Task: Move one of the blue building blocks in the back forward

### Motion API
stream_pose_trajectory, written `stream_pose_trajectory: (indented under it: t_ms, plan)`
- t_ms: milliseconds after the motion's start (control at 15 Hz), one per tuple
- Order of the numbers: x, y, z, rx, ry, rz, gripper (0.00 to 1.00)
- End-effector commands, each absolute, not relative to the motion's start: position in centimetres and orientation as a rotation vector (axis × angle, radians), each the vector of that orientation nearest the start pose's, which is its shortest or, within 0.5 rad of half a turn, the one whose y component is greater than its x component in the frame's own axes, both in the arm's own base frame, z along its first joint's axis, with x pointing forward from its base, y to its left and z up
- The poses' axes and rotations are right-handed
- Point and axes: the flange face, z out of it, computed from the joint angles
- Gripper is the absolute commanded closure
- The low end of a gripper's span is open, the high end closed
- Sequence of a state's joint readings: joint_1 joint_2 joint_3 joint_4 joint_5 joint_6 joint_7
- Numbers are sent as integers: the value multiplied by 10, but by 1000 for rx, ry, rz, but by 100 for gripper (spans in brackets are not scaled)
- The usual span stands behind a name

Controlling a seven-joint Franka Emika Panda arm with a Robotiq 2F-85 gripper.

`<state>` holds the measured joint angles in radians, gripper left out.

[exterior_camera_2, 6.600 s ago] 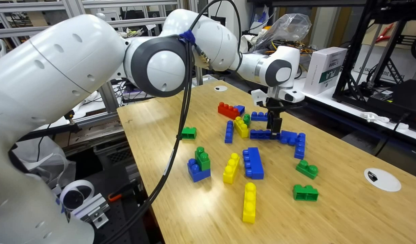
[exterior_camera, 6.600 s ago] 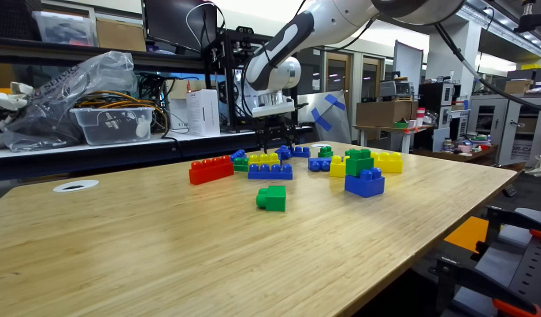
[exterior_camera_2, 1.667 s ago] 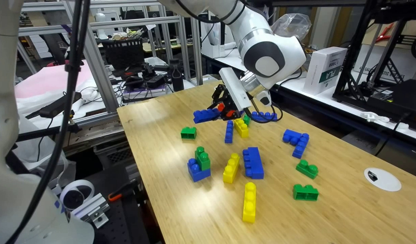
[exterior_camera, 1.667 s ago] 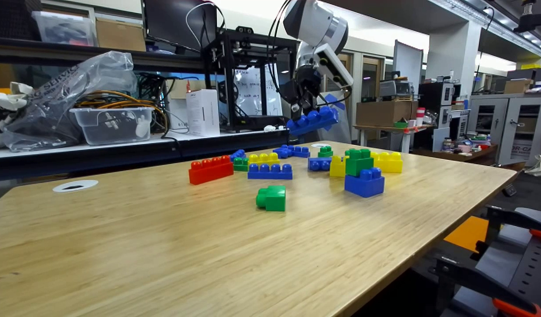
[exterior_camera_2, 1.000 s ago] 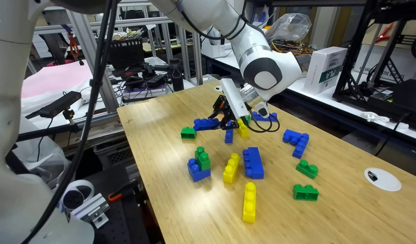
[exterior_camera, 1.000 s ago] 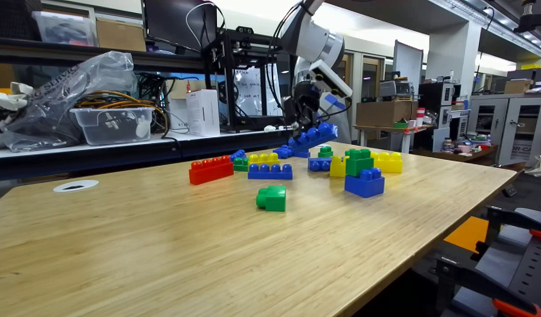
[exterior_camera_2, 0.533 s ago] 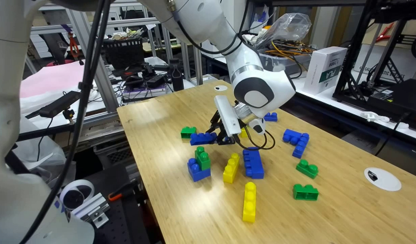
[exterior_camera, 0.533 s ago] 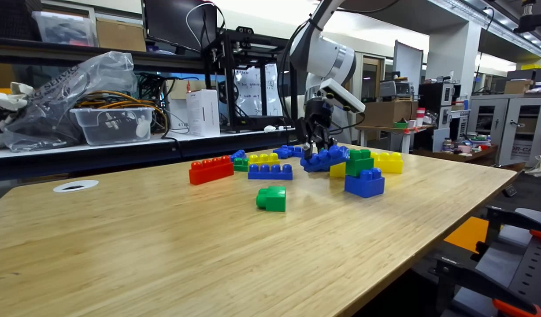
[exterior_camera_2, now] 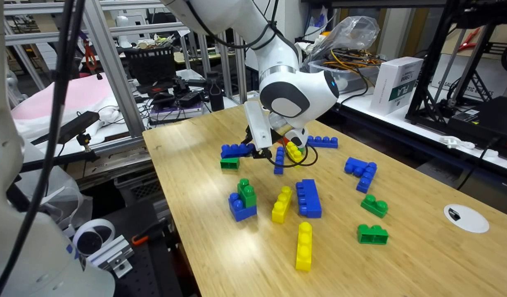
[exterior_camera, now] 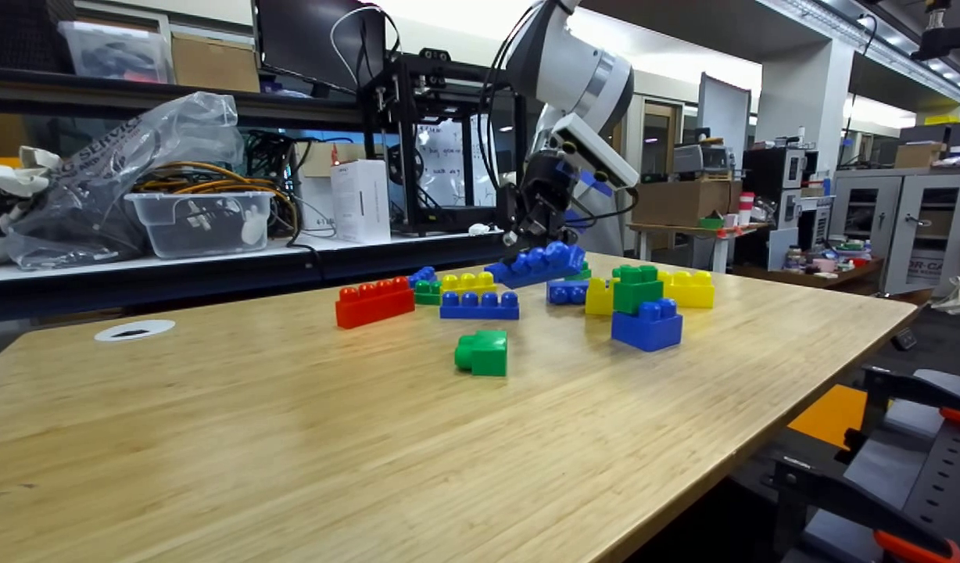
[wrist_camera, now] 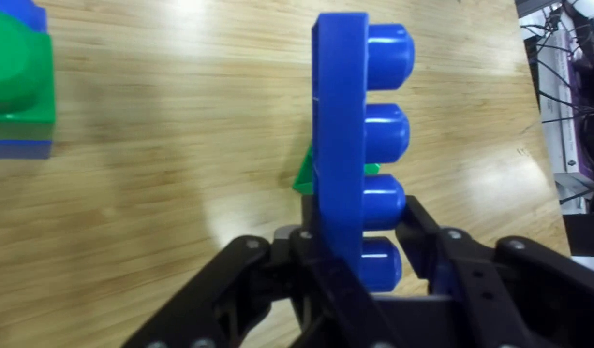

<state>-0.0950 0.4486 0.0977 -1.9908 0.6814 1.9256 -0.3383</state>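
Note:
A blue building block (wrist_camera: 340, 135) with a row of studs is held in my gripper (wrist_camera: 360, 212). One finger presses its flat underside and the other its studs; the rest of it juts out past the fingertips. In an exterior view the block (exterior_camera: 536, 264) hangs tilted and seems to be above the table. From another angle the block (exterior_camera_2: 235, 150) appears just behind the lone green brick (exterior_camera_2: 230, 163), which it partly covers in the wrist view. Other blue blocks lie at the back: a joined pair (exterior_camera_2: 361, 173) and a four-stud one (exterior_camera_2: 323, 142).
A green brick on a chunky blue block (exterior_camera_2: 242, 211) stands towards the table's edge, near yellow bricks (exterior_camera_2: 281, 205) and a large blue block (exterior_camera_2: 308, 198). A red brick (exterior_camera: 375, 303) and a flat blue brick (exterior_camera: 480, 306) lie further left on the wooden table (exterior_camera: 292, 438).
Several seconds ago the gripper stood over this block at the back; it has since lifted and carried it. Over the last second the block dips, then shifts up and left in both exterior views.

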Motion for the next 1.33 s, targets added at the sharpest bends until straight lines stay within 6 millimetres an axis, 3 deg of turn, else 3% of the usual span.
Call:
stream_pose_trajectory:
  t_ms: [0,267,333,933,1000,1267]
  plan:
    - [551,54,223,-2402,118,421,82]
    - [551,60,224,-2405,171,380,82]
    - [556,61,222,-2394,136,439,57]
    - [557,61,221,-2401,150,418,57]
    - [557,61,221,-2401,150,418,82]
    - [556,69,219,-2335,43,409,82]
